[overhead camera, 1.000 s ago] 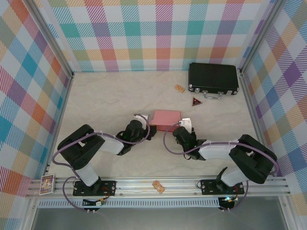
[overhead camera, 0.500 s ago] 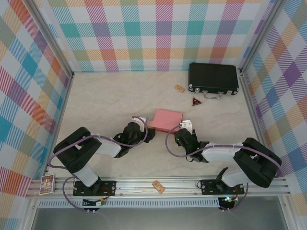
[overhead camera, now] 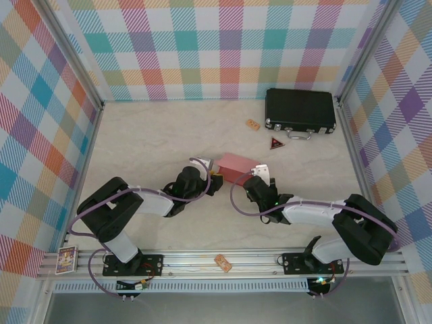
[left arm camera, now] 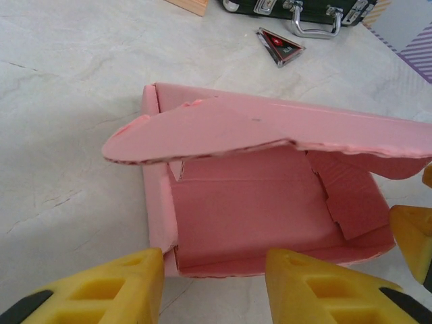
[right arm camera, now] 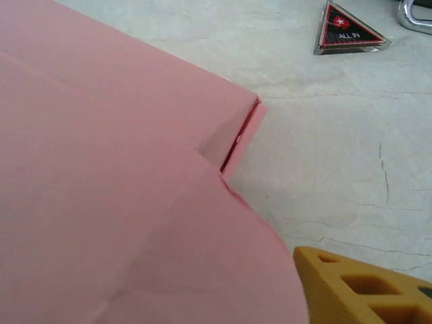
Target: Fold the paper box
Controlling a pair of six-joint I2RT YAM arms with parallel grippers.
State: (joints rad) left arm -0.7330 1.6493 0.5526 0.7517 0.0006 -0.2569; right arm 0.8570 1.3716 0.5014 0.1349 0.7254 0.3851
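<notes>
- The pink paper box (left arm camera: pixel 256 216) is lying on the table (overhead camera: pixel 148 142) between the two grippers, with its lid flap standing half raised over the open tray.
- The left gripper (left arm camera: pixel 214 260) is hovering just at the box's near wall, its jaws standing apart and holding nothing.
- The right gripper (overhead camera: pixel 254 178) is sitting at the box's right end. One yellow finger (right arm camera: pixel 364 287) is showing beside the lid; the other is hidden, so I cannot tell its grip, though the jaws are part open.
- A black case (overhead camera: pixel 300 111) and a triangular token (right arm camera: pixel 347 30) are lying farther back, well apart from the box.
</notes>
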